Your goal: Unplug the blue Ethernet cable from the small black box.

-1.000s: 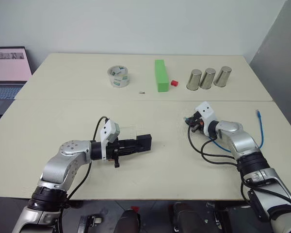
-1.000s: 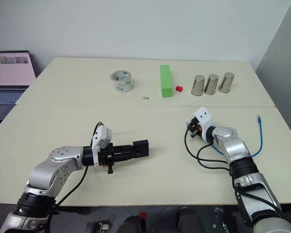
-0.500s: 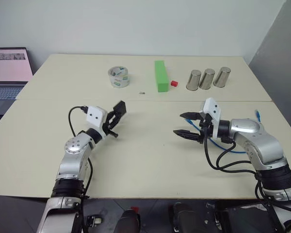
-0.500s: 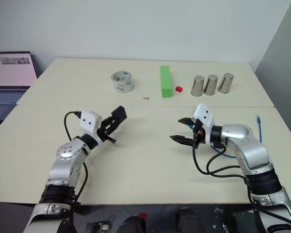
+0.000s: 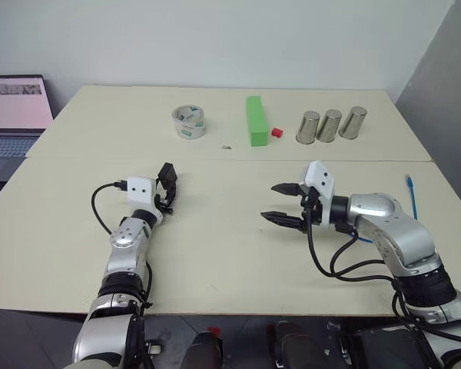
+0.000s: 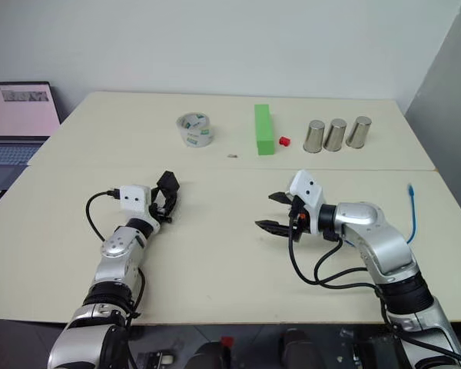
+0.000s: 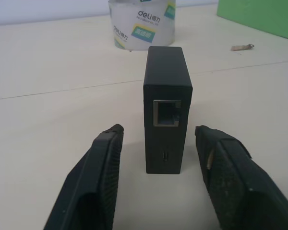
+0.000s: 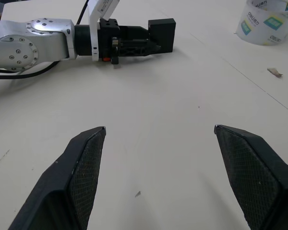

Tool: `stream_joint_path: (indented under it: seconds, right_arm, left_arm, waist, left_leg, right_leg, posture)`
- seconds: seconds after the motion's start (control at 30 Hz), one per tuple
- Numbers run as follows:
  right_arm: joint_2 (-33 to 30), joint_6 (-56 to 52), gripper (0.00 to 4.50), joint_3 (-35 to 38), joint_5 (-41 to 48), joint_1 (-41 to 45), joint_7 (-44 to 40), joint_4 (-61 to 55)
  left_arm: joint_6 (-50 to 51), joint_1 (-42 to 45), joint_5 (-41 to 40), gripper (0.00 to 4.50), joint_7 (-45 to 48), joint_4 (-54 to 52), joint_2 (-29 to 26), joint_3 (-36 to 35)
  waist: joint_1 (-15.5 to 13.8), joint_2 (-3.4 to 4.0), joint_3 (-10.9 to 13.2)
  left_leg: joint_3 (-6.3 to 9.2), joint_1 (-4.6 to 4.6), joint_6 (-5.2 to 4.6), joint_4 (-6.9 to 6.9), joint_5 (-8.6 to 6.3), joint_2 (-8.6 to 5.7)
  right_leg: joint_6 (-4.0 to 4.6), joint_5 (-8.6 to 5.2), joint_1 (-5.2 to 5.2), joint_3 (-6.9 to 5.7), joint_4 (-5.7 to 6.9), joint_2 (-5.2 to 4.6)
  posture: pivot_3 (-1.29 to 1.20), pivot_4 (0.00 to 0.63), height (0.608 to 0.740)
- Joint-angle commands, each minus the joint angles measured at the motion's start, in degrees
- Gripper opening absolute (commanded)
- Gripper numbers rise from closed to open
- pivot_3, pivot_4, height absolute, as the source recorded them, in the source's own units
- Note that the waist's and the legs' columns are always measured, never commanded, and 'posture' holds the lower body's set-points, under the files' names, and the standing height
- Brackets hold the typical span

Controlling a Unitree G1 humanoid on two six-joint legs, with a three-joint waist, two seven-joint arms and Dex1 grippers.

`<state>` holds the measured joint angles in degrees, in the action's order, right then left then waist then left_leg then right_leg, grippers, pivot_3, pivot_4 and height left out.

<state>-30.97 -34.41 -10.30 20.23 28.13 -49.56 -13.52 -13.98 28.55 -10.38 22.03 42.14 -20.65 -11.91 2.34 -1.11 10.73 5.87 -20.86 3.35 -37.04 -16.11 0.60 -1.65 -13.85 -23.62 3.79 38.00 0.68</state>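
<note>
So the small black box [image 7: 167, 108] is standing upright on the table [image 5: 215, 254], centre of the left wrist frame, empty port facing the camera. The left gripper [image 7: 158, 182] has its fingers spread either side of the box, not touching it. The right gripper [image 5: 280, 202] sits right of centre in the head view, wide open, holding nothing. The blue Ethernet cable [image 5: 411, 192] is lying at the far right edge, well apart from the box, clear plug pointing toward the top of the frame.
</note>
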Motion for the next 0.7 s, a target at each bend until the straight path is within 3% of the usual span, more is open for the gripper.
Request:
stream_joint_path:
  seconds: [0.03, 0.17, 0.37, 0.5, 0.7]
  right_arm:
    - [-0.57, -0.31, 3.86, 1.66, 0.34, -0.97, 1.17, -3.23]
    - [-1.54, -0.50, 3.86, 3.59, 1.09, -2.90, 1.65, -4.13]
    - [-5.74, -1.05, 3.86, 9.89, 3.29, -6.48, 0.10, -3.80]
    - [-10.41, -0.88, 3.86, 14.03, 4.16, -8.49, -1.92, -2.26]
    - [-15.11, -0.34, 3.86, 16.58, 4.86, -10.48, -4.63, -0.71]
  left_arm:
    - [3.83, -6.63, -1.33, 3.48, 0.42, -8.91, -0.69, -0.78]
    - [12.62, -14.75, -4.72, 4.22, 3.72, -25.96, -3.28, -0.55]
    - [28.20, -21.57, -11.64, 4.22, 13.24, -44.66, -13.17, -1.55]
    - [32.58, -22.07, -12.49, 4.22, 17.43, -47.84, -20.23, -3.03]
    - [36.14, -20.24, -15.62, 4.22, 22.18, -47.45, -24.64, -5.20]
  waist:
    - [0.31, 0.00, 0.00]
    - [0.64, 0.00, 0.00]
    - [0.13, -0.02, 0.03]
    - [-0.30, -0.01, 0.03]
    - [-0.24, -0.01, 0.03]
  left_leg:
    - [-0.02, 0.01, 0.00, 0.00, 0.00, 0.01]
    - [0.00, 0.00, 0.00, 0.02, 0.00, 0.04]
    - [0.09, -0.04, 0.00, 0.00, 0.00, 0.03]
    - [0.04, 0.01, 0.00, -0.03, 0.00, 0.01]
    - [-0.04, 0.04, -0.01, 0.04, 0.00, 0.05]
  right_leg:
    - [0.01, 0.00, 0.00, 0.03, 0.00, 0.00]
    - [0.01, 0.01, 0.00, 0.04, -0.01, 0.00]
    - [-0.24, -0.18, 0.01, -0.06, -0.01, 0.03]
    - [-0.25, -0.19, 0.08, -0.04, -0.03, 0.04]
    - [-0.18, -0.24, 0.06, 0.00, -0.06, 0.06]
  posture:
    - [0.00, 0.150, 0.740]
    - [0.00, 0.150, 0.740]
    - [0.00, 0.150, 0.740]
    - [0.00, 0.150, 0.740]
    - [0.00, 0.150, 0.740]
